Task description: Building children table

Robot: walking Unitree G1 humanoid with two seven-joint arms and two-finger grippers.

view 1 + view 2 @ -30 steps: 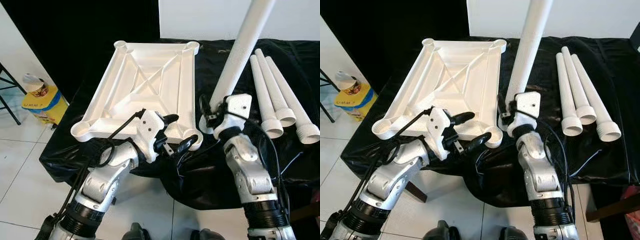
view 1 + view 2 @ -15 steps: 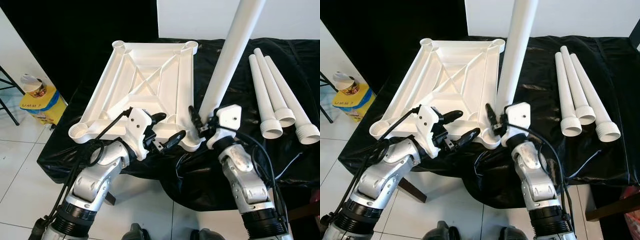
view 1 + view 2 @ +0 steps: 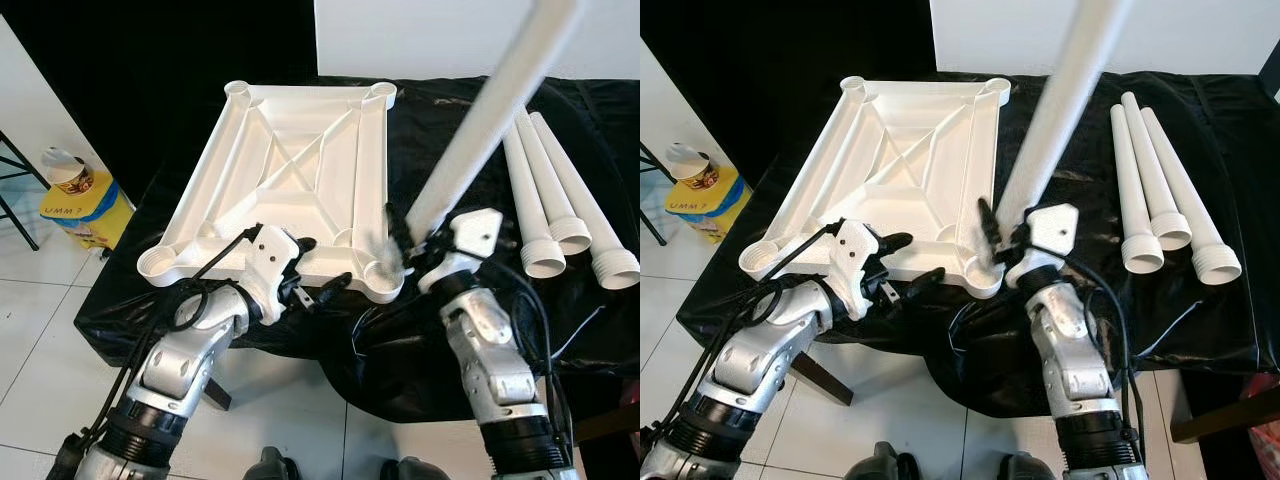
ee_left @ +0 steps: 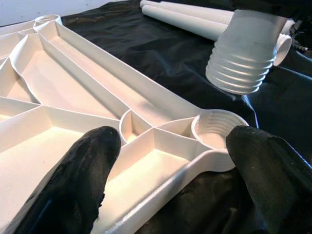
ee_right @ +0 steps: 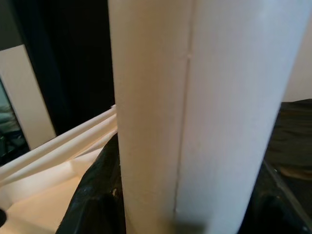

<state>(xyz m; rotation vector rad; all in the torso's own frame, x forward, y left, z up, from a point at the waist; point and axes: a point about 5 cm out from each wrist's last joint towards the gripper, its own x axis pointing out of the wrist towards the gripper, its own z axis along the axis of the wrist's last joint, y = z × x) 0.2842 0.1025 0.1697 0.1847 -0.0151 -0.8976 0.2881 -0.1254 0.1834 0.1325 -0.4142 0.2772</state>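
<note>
- tabletop [image 3: 290, 180]: white moulded plastic, smooth, slight sheen
- legs [image 3: 560, 200]: same white plastic, threaded ends
- cloth [image 3: 440, 130]: black, glossy, wrinkled
- arms [image 3: 185, 365]: silver metal

The upturned white plastic tabletop [image 3: 285, 185] fills the black-draped table's [image 3: 450, 110] left half. Bare cloth lies between it and three loose white plastic legs [image 3: 560, 200] by the right edge. A tilted white leg [image 3: 480, 130] crosses that gap.
</note>
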